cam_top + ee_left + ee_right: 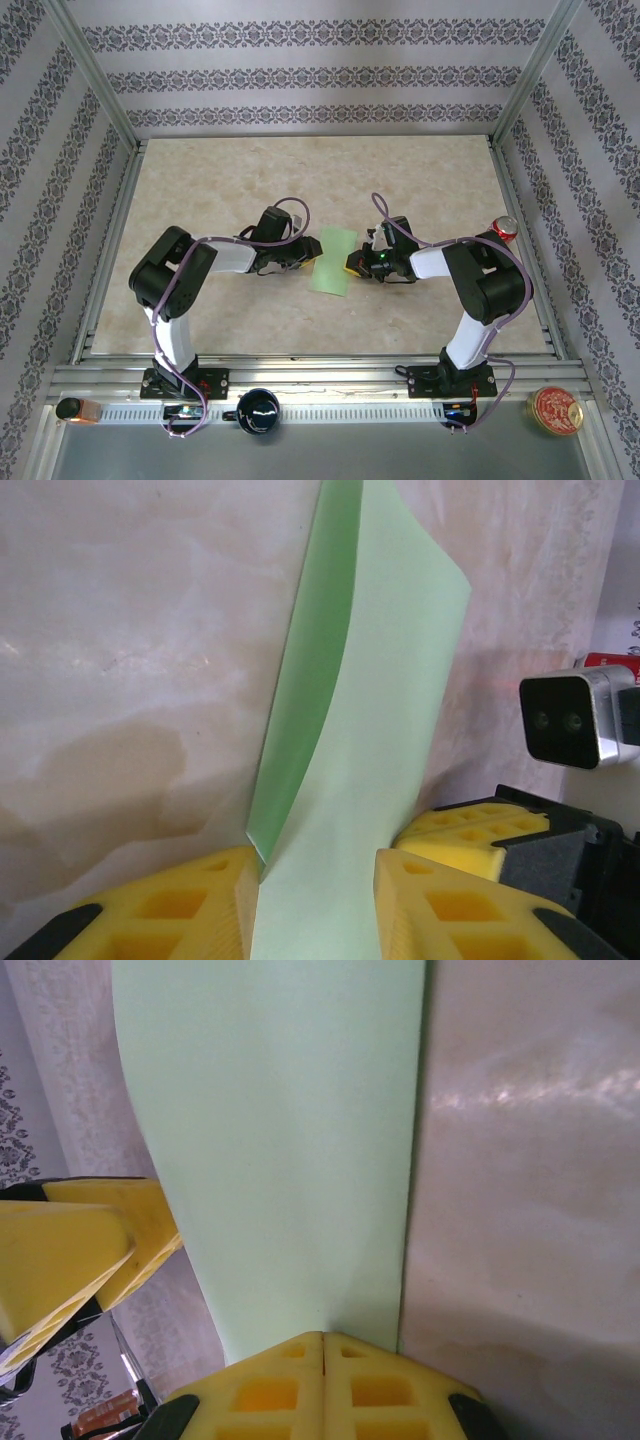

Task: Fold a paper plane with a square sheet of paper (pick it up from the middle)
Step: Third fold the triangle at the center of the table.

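The square sheet of paper (334, 260) is light green and folded over into a narrow rectangle, lying between my two grippers at mid-table. My right gripper (352, 265) is at its right edge. In the right wrist view the right gripper (323, 1338) has its jaws pressed together on the near edge of the paper (290, 1140). My left gripper (308, 250) is at the paper's left edge. In the left wrist view the left gripper (318, 880) has its jaws apart, and the paper (370, 730) runs up between them with one flap curling open.
A red can (503, 228) stands by the right rail. On the near ledge are a black mug (258, 410), a round red tin (556, 410) and a small amber bottle (75, 408). Metal frame rails and patterned walls enclose the marble tabletop (230, 180).
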